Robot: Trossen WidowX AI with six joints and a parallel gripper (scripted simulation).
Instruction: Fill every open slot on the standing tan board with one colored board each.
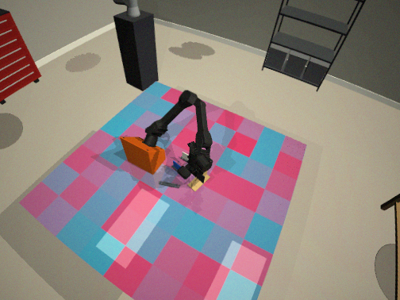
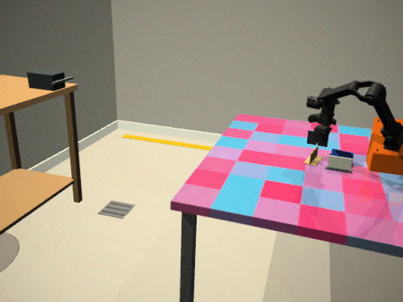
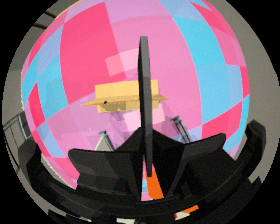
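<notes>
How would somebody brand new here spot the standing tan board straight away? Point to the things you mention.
Find the orange block [image 1: 139, 155] [image 2: 385, 162] at the arm's foot. Beyond the blue board [image 1: 176, 165] [image 2: 342, 153] from there stands the tan board [image 2: 314, 155] [image 3: 125, 100]. Unlike that blue neighbor, it rises from a flat tan base.

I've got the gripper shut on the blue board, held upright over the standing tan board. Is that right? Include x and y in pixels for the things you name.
The color is wrong: the exterior view shows the gripper [image 1: 198, 171] [image 2: 323, 129] [image 3: 145, 145] shut on a dark board [image 1: 201, 177] [image 2: 317, 138] [image 3: 144, 90], held upright over the standing tan board [image 1: 198, 182] [image 2: 315, 154] [image 3: 117, 102]. The blue board [image 1: 176, 165] [image 2: 341, 153] is down behind a pale panel [image 2: 340, 163].
</notes>
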